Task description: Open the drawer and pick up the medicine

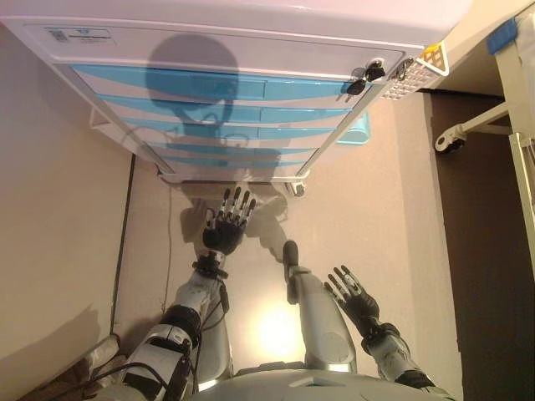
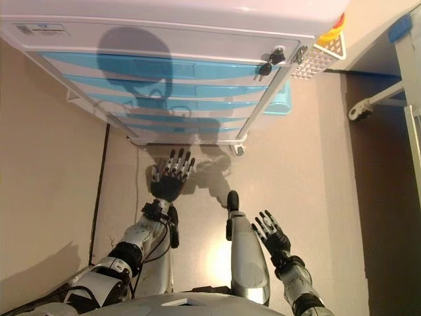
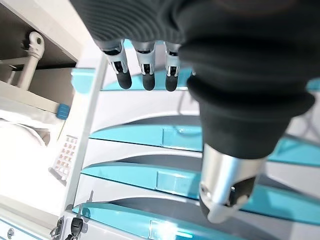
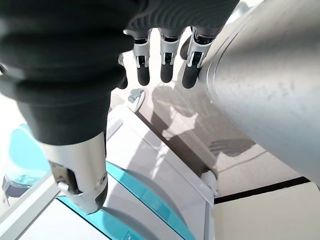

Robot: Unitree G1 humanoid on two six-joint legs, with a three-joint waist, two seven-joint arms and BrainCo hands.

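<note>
A white drawer cabinet [image 1: 251, 50] with several light-blue drawer fronts [image 1: 209, 113] stands ahead of me, all drawers closed. No medicine shows in any view. My left hand [image 1: 227, 221] is open, fingers straight, held low in front of the cabinet's bottom edge, apart from it. Its wrist view shows the blue drawer fronts [image 3: 165, 137] past the fingertips [image 3: 145, 80]. My right hand [image 1: 353, 294] is open and empty, lower and to the right, above the floor. Its wrist view shows a blue drawer front [image 4: 145, 200].
A key [image 1: 361, 79] hangs in a lock at the cabinet's top right corner. A small white basket [image 1: 414, 75] hangs on the cabinet's right side. A wheeled frame with a caster [image 1: 447, 140] stands at the right. The cabinet's caster [image 1: 298, 189] is near my left hand.
</note>
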